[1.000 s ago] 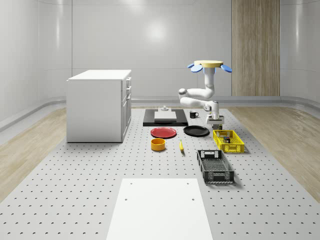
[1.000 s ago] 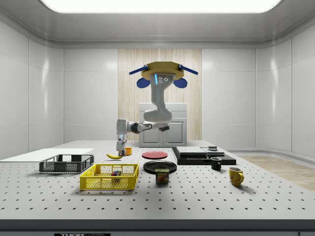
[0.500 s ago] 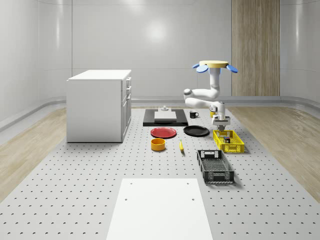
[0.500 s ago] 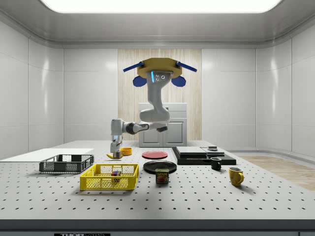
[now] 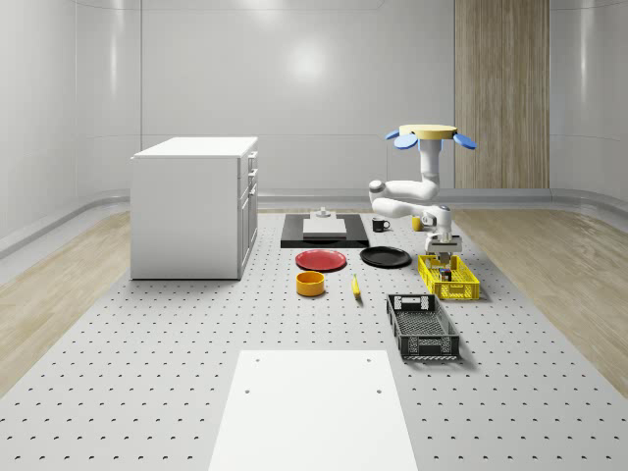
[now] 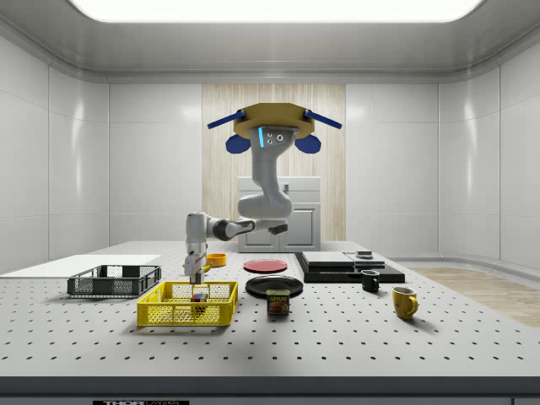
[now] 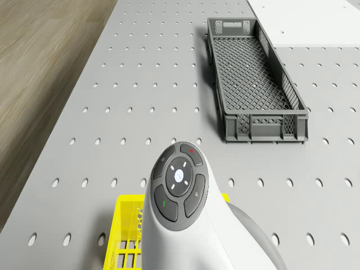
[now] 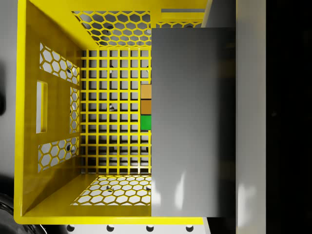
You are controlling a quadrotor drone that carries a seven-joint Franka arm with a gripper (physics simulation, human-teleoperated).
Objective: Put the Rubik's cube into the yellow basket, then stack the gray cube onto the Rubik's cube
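The drone (image 5: 429,131) hovers above the table, beside the yellow basket (image 5: 461,291). Its arm reaches down so the gripper (image 5: 444,250) hangs over the basket's far half. In the side view the gripper (image 6: 195,274) sits just above the basket's rim (image 6: 187,291), shut on the gray cube. The wrist view looks straight down into the basket (image 8: 29,122). There the gray cube (image 8: 192,122) hangs over the Rubik's cube (image 8: 146,107) and hides most of it. The Rubik's cube (image 6: 199,296) rests on the basket floor.
A dark crate (image 5: 422,326) lies nearer the camera than the basket, also the crate (image 7: 253,73) ahead of the drone. A black plate (image 5: 385,257), red plate (image 5: 321,260), orange bowl (image 5: 310,284) and banana (image 5: 355,286) lie to the whole-scene view's left. A can (image 6: 278,302) stands beside the basket.
The drone and arm have shifted to the whole-scene view's right. The gripper with the gray cube has moved over the yellow basket and come down close to its rim.
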